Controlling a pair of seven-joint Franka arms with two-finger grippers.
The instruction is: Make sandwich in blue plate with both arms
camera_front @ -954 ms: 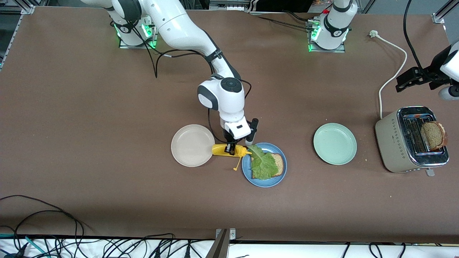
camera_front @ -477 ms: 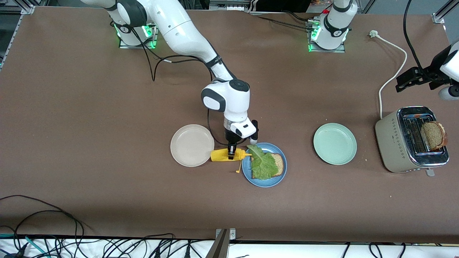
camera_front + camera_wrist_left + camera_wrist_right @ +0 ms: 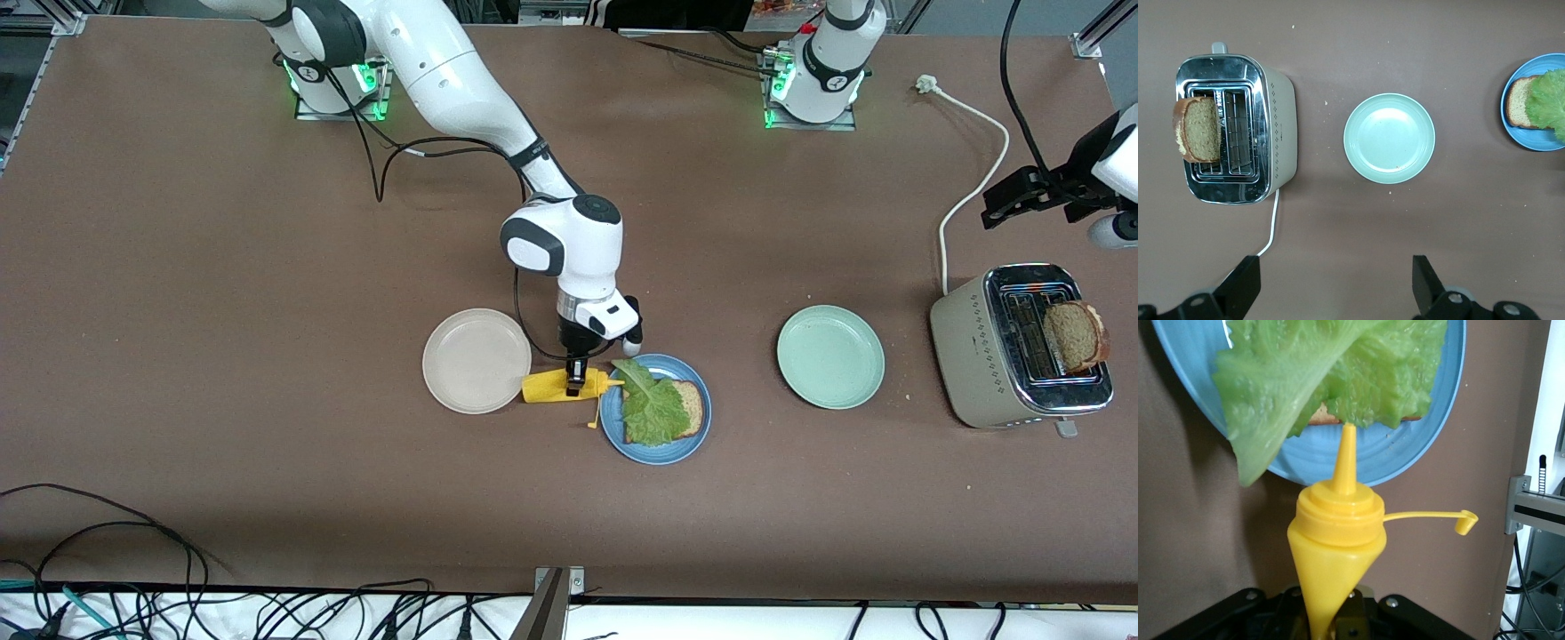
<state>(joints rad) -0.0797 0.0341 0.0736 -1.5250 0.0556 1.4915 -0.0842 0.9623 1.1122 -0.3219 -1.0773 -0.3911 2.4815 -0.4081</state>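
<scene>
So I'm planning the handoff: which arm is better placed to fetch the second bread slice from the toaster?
The left. Its open gripper hovers near the toaster, with the bread slice sticking up from a slot. The right gripper is shut on the yellow bottle beside the blue plate.

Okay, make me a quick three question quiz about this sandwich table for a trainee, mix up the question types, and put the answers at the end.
1. True or false: the right gripper is shut on the yellow mustard bottle.
2. Where is the second bread slice? A) on the green plate B) sticking up out of the toaster C) on the cream plate
3. Fill in: on the blue plate, a lettuce leaf lies on one ____ slice.

Key: 1 true. 2 B. 3 bread. The left gripper waits open above the table near the toaster.
</scene>
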